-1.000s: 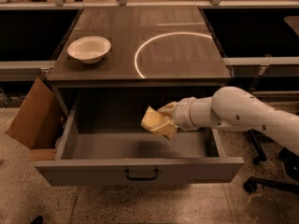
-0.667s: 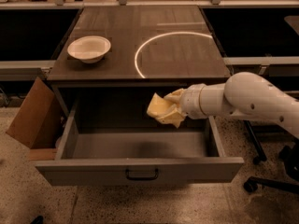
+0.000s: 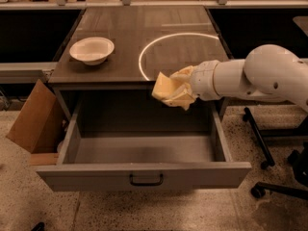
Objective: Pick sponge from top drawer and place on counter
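My gripper (image 3: 177, 89) is shut on the pale yellow sponge (image 3: 163, 86) and holds it in the air above the open top drawer (image 3: 144, 174), level with the front edge of the counter (image 3: 120, 30). The white arm reaches in from the right. The drawer is pulled fully out, and its grey floor shows nothing inside. The counter carries a thin bright circular arc (image 3: 144, 57) just behind the sponge.
A white bowl (image 3: 91, 50) stands on the counter's left side. A brown cardboard box (image 3: 36, 124) leans on the floor left of the drawer. Chair legs and castors (image 3: 262, 165) stand on the floor at the right.
My gripper has lifted the sponge up out of the drawer, from low inside it to the height of the counter's front edge.
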Controlling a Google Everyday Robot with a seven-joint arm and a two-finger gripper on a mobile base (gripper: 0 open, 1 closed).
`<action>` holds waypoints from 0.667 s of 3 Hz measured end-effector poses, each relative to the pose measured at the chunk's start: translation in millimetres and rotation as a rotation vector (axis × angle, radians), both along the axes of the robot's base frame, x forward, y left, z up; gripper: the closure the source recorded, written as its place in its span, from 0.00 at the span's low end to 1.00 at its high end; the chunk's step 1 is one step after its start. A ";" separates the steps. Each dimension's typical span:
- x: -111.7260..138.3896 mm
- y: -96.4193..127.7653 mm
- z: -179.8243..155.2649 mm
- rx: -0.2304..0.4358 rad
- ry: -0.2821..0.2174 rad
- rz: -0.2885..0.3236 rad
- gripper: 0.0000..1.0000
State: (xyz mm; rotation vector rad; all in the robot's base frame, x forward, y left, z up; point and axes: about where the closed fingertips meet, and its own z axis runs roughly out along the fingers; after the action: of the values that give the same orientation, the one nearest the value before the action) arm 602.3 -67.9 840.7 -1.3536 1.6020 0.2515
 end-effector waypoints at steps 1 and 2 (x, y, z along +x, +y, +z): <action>0.0 0.0 0.0 0.000 0.000 0.000 1.00; 23.1 -9.9 30.7 0.008 -0.047 -0.003 1.00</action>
State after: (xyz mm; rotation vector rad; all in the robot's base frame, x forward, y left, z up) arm 625.4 -77.8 871.4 -1.3416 1.5627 0.2230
